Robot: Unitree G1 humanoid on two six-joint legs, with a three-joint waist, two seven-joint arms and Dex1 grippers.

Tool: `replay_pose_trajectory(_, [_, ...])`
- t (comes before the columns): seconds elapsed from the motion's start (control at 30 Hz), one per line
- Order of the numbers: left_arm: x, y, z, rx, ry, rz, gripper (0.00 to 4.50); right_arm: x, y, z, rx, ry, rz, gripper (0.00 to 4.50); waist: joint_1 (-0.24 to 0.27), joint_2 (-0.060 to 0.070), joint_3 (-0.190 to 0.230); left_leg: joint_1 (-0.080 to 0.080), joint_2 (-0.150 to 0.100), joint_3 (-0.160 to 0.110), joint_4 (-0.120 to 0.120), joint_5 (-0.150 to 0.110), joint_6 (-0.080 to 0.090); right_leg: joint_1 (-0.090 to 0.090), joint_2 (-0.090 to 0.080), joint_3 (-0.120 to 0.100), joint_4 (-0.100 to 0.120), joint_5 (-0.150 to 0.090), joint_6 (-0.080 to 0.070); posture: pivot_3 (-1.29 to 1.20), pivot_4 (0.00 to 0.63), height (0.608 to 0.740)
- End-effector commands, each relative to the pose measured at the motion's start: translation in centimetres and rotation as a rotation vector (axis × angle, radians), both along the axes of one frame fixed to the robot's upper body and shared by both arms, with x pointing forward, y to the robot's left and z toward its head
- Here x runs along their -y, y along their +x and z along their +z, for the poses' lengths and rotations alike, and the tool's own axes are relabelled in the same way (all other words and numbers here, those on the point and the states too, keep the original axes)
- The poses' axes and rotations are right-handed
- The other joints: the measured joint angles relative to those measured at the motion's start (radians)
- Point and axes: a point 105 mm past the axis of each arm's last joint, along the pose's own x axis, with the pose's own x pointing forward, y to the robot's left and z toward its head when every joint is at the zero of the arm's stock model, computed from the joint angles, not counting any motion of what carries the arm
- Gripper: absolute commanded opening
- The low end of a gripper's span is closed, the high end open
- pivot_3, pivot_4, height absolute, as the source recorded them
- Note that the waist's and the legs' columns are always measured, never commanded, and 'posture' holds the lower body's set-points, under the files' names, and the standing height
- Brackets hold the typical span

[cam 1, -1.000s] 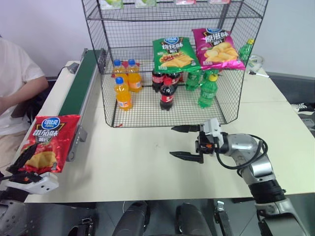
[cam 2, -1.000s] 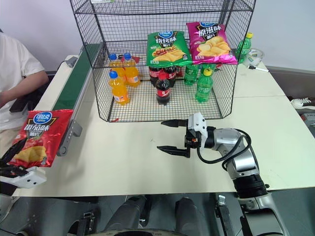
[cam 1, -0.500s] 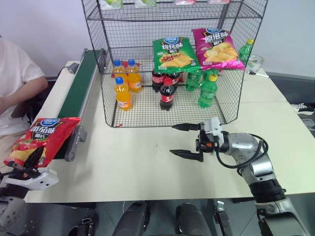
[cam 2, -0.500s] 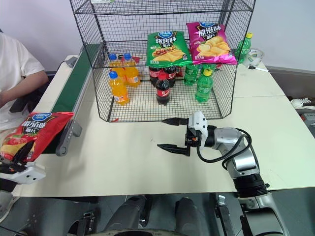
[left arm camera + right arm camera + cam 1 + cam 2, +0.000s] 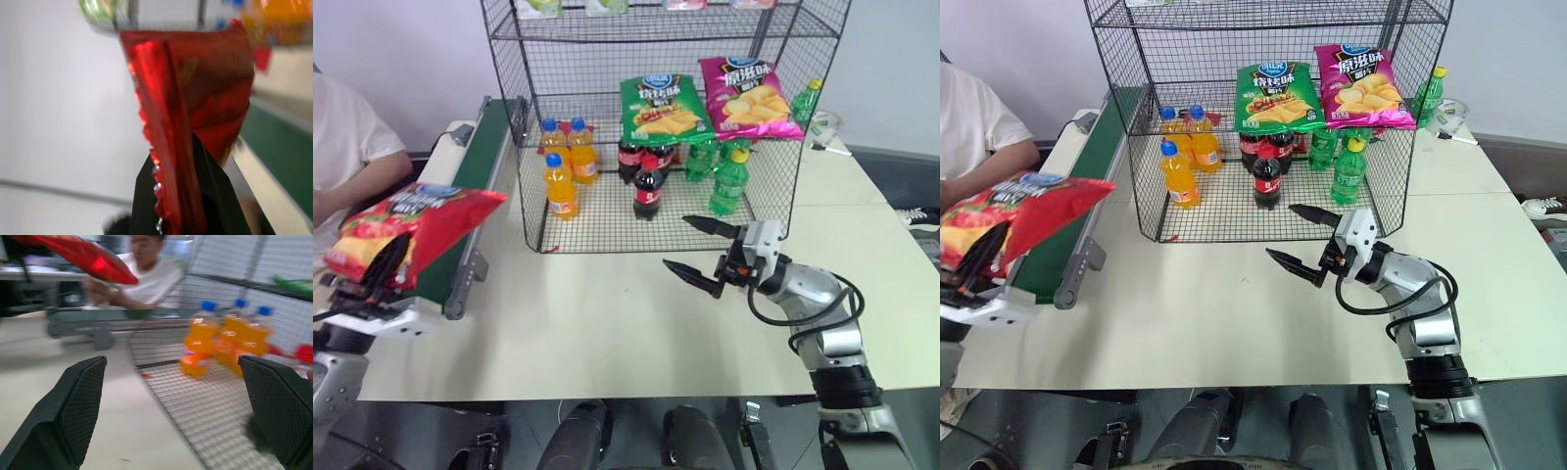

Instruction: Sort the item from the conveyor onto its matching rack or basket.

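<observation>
- Risk sits first with the grip: the left gripper (image 5: 374, 284) has its two black fingers shut on one crimped end of the red crinkly bag of potato chips (image 5: 411, 230), which juts out level above the near end of the long dark-green conveyor belt in its grey metal frame (image 5: 470, 181). A hold so near the edge could let the slick foil slide free if the arm swings fast.
- Contents may shift inside the bag, so it could sag or twist and arrive at the wrong angle.
- Wire is the next hazard: the tall black wire-mesh rack (image 5: 656, 108) has narrow shelf openings, and the bag's free end could catch on the mesh.
- Neighbours matter too: the green chip bag (image 5: 663, 108) and pink chip bag (image 5: 747, 96) already lie on the middle shelf, and a clumsy push could knock them onto the cola and green soda bottles (image 5: 563, 162) below.
- The right gripper (image 5: 705, 253) hovers wide open and empty in front of the rack, where it could obstruct the path.
</observation>
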Motion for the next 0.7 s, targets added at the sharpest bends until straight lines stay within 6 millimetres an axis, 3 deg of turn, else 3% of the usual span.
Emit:
replay_pose_trajectory(0.03, [3.0, 0.6, 3.1, 0.084, -0.007, -0.097, 0.02, 1.7, 0.3, 3.5, 0.171, 0.061, -0.134, 4.50, 0.001, 0.000, 0.000, 0.000, 0.000, 0.000, 0.000, 0.000, 0.000, 0.000, 0.000, 0.000, 0.001, 0.000, 0.000, 0.00, 0.150, 0.740])
replay_pose_trajectory(0.13, [6.4, 2.1, 5.0, 0.146, -0.022, -0.199, 0.02, 2.1, 0.3, 4.3, 0.222, 0.099, -0.219, 4.50, 0.003, 0.000, 0.000, 0.001, 0.000, 0.000, 0.000, 0.001, -0.001, 0.000, 0.000, 0.000, 0.003, 0.000, 0.000, 0.00, 0.150, 0.740])
replay_pose_trajectory(0.3, [9.7, 5.3, 6.8, 0.197, -0.085, -0.285, 0.02, 1.8, 0.3, 4.4, 0.226, 0.124, -0.254, 4.50, -0.003, 0.000, -0.001, 0.002, 0.000, 0.000, 0.000, 0.002, -0.002, 0.004, 0.002, 0.000, 0.005, 0.000, 0.000, 0.00, 0.150, 0.740])
replay_pose_trajectory(0.5, [12.0, 10.4, 8.1, 0.265, -0.157, -0.306, 0.02, 1.6, 0.3, 4.2, 0.231, 0.116, -0.274, 4.50, -0.005, 0.000, 0.000, 0.002, 0.000, 0.000, 0.001, 0.003, -0.002, 0.004, 0.004, 0.000, 0.006, 0.000, 0.000, 0.00, 0.150, 0.740])
replay_pose_trajectory(0.7, [13.7, 15.6, 7.4, 0.270, -0.239, -0.273, 0.02, 1.6, 0.4, 4.4, 0.238, 0.107, -0.283, 4.50, -0.003, 0.000, 0.000, 0.002, -0.001, 0.000, 0.001, 0.003, -0.003, 0.005, 0.004, 0.000, 0.006, 0.000, 0.000, 0.00, 0.150, 0.740])
